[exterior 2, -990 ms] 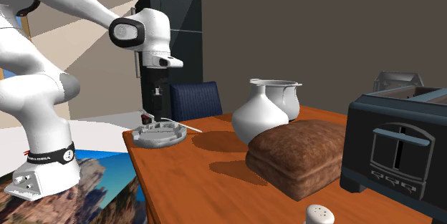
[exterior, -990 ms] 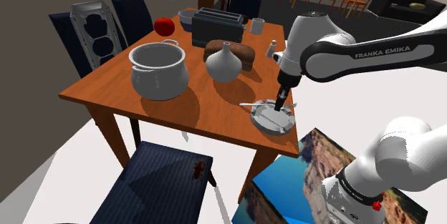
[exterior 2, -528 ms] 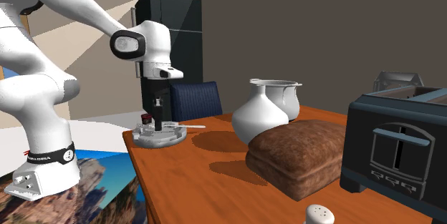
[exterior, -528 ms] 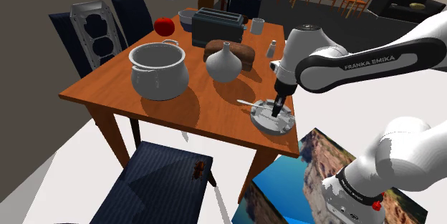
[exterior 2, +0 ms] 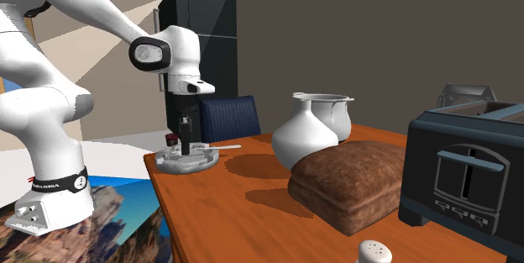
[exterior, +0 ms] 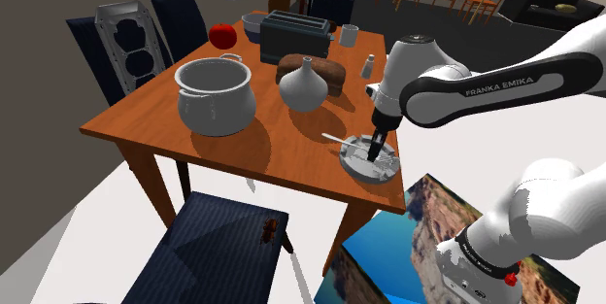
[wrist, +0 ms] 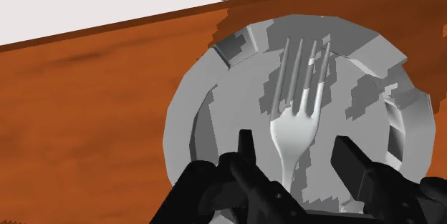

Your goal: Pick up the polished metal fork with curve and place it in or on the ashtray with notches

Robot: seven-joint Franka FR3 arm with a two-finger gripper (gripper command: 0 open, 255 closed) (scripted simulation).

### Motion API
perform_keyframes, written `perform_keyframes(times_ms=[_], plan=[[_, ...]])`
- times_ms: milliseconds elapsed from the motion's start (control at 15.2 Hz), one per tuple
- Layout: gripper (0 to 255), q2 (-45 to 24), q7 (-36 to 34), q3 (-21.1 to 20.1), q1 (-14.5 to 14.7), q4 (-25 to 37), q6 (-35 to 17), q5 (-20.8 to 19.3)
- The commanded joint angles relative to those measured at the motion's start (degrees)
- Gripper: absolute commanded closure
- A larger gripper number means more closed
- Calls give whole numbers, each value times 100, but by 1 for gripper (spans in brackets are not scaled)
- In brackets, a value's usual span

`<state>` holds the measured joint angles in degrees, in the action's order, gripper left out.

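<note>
The grey fork (wrist: 301,108) lies in the round grey notched ashtray (wrist: 193,115), tines away from the hand. My gripper (wrist: 295,144) is open, a finger on each side of the fork's neck and clear of it. In the shoulder view the ashtray (exterior: 369,166) sits at the table's near corner by the stand; the gripper (exterior: 374,150) points down into it and the fork's handle (exterior: 335,140) sticks out over the rim. In the second exterior view the gripper (exterior 2: 178,144) stands in the ashtray (exterior 2: 189,164), with the fork's handle (exterior 2: 222,147) jutting to the right.
On the wooden table (exterior: 243,142) stand a grey pot (exterior: 216,93), a white vase (exterior: 303,86), a brown loaf (exterior: 328,71), a dark toaster (exterior: 296,32), a red apple (exterior: 223,34), a mug (exterior: 348,34) and a shaker (exterior: 369,64). A blue chair (exterior: 218,253) stands at the near edge.
The hand came down into the ashtray with the fork. The fingers then parted and the fork now lies loose in the ashtray.
</note>
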<state>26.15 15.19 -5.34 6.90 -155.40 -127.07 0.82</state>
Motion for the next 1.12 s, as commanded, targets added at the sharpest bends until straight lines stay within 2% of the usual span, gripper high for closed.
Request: perform_keyframes(times_ms=[0,264,528,1056], plan=[[0,0,0,0,0,0,0,0],[0,0,0,0,0,0,0,0],[0,383,17,22,16,489,871,15],[0,383,17,22,16,489,871,15]])
